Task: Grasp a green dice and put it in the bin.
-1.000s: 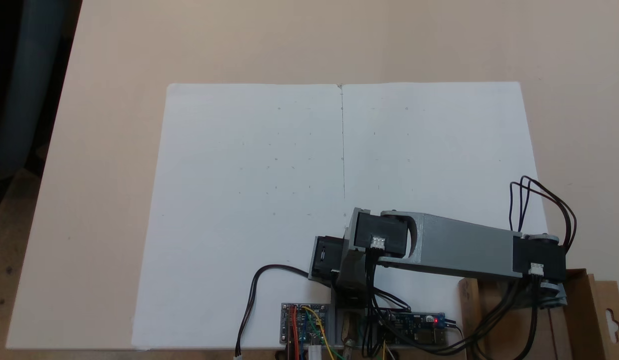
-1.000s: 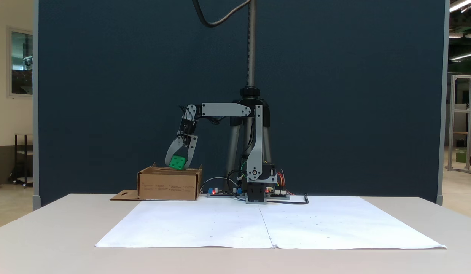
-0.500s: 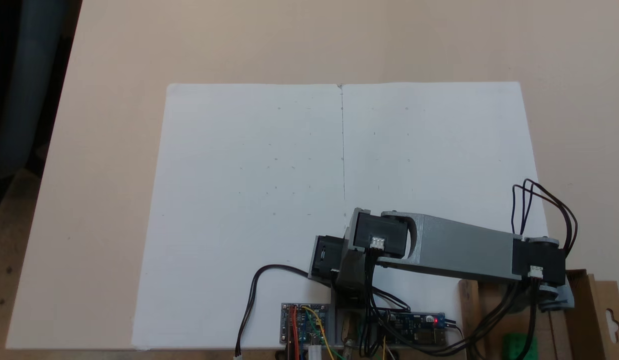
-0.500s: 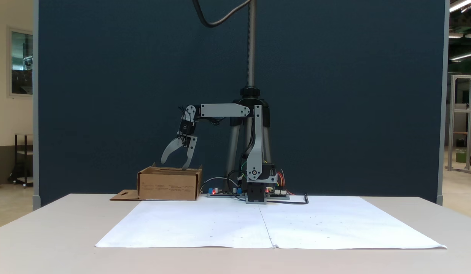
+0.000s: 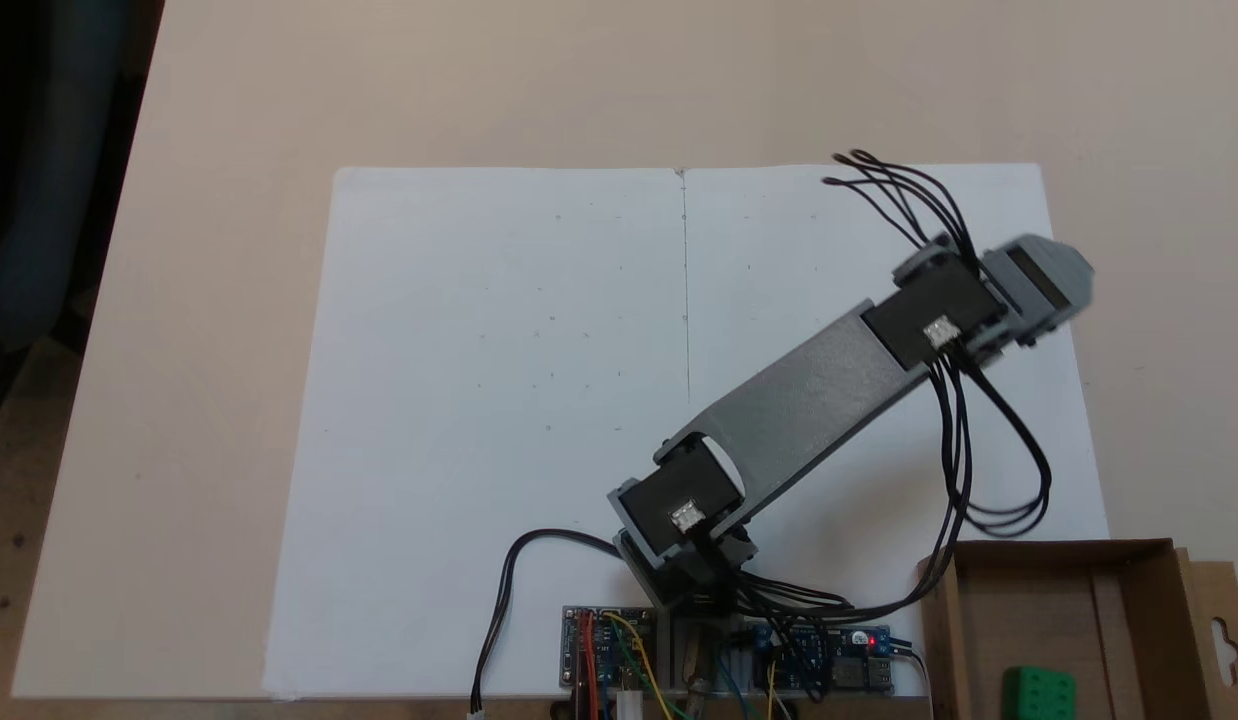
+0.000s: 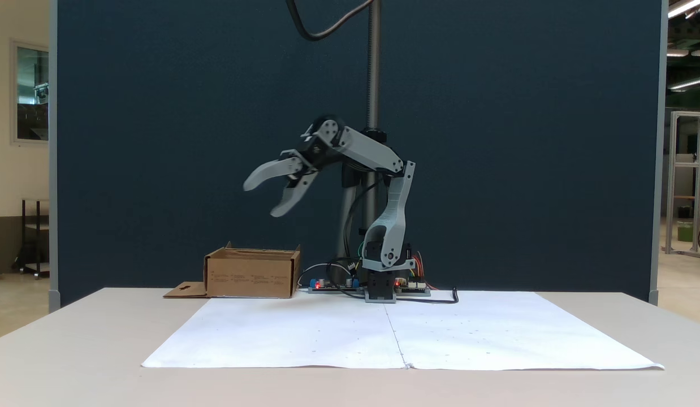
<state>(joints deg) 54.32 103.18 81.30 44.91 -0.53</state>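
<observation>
Your small bright green plastic dice [image 5: 1038, 692] lies on the floor of the shallow brown cardboard bin [image 5: 1157, 600], close to the bin's near wall at the bottom edge of the top-down fixed view, so judge the drop as done. From these pictures nothing of the task looks left except parking the arm.

A cube has no long axis to speak of. In the top-down view one face of the dice points up with darker pips on it, and its sides sit roughly square to the bin's walls, though the lower part is cut off by the frame. In the front fixed view the bin's [image 6: 251, 274] front wall hides the dice.

Your grey gripper [image 6: 263, 198] hangs raised over the right edge of the white paper in the top-down view, well away from the bin, its two curved jaws spread wide with nothing between them. In the top-down view the grey arm link [image 5: 809, 405] reaches out over the white paper sheet [image 5: 499, 400], well apart from the bin. The bin's side flap with the hang-hole [image 5: 1224, 630] lies flat on the table on the bin's far side from the arm's base.
</observation>
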